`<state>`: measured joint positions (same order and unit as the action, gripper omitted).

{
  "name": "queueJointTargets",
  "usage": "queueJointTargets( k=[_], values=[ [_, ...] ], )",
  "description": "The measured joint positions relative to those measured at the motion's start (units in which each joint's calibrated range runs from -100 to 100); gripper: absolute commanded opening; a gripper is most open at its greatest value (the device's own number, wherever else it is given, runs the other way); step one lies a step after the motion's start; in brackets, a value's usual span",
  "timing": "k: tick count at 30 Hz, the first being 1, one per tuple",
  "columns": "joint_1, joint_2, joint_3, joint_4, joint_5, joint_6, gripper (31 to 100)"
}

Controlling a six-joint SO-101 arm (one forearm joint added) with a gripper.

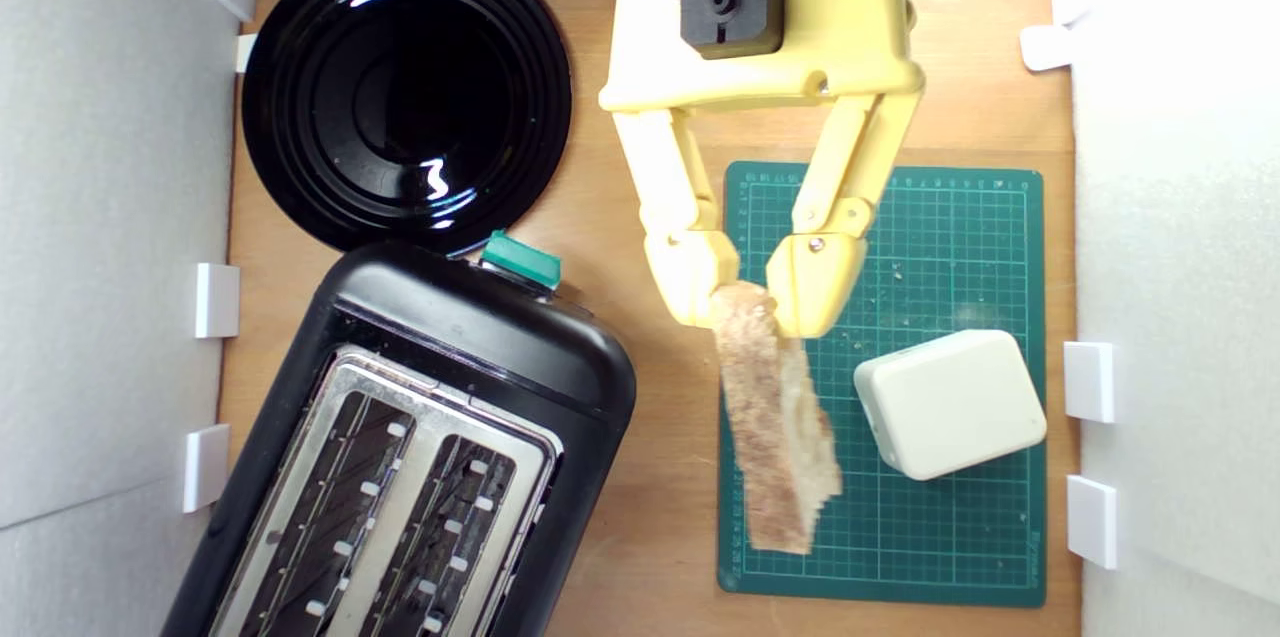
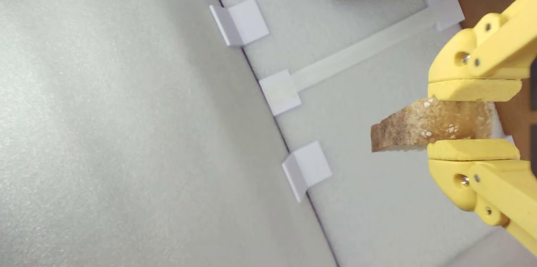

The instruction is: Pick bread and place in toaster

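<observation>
Toaster (image 1: 420, 437) at exterior view's left; plate (image 1: 405, 92) behind it.

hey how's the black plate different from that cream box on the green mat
The plate is round, glossy black and ridged, lying on the bare wooden table beside the toaster. The cream box is matte, rounded-rectangular and blocky, sitting on the green mat. In the exterior view the plate looks much wider and flatter than the box. Both sit untouched, with nothing on top, while the tool grips the bread.
</observation>
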<state>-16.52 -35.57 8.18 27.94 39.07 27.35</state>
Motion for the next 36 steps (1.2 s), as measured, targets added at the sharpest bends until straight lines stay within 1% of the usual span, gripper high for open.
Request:
queueJointTargets(
  k=[2, 4, 8, 10, 11, 17, 22, 25, 26, 30, 36],
  values=[
    [1.10, 0.00, -0.83, 2.31, 1.69, 1.24, 48.9],
    [2.38, 0.00, -2.31, 3.02, 2.88, 2.23, 48.9],
    [5.22, 0.00, -5.92, 3.47, 5.85, 5.54, 48.9],
    [6.59, -0.08, -6.47, 3.47, 6.61, 6.93, 48.9],
    [8.05, -0.08, -6.47, 3.47, 6.86, 8.18, 48.9],
    [12.36, -0.08, -6.47, 3.38, 9.41, 12.26, 48.9],
    [13.55, -0.08, -8.14, 3.47, 13.39, 14.80, 48.9],
    [14.46, -0.08, -8.51, 3.47, 13.98, 15.42, 48.9],
    [15.47, -0.08, -8.51, 3.38, 14.15, 15.89, 48.9],
    [16.11, -0.08, -8.51, 3.47, 14.15, 16.71, 48.9],
    [16.29, 4.54, -16.00, 3.47, 14.32, 16.92, 48.9]
  ],
)
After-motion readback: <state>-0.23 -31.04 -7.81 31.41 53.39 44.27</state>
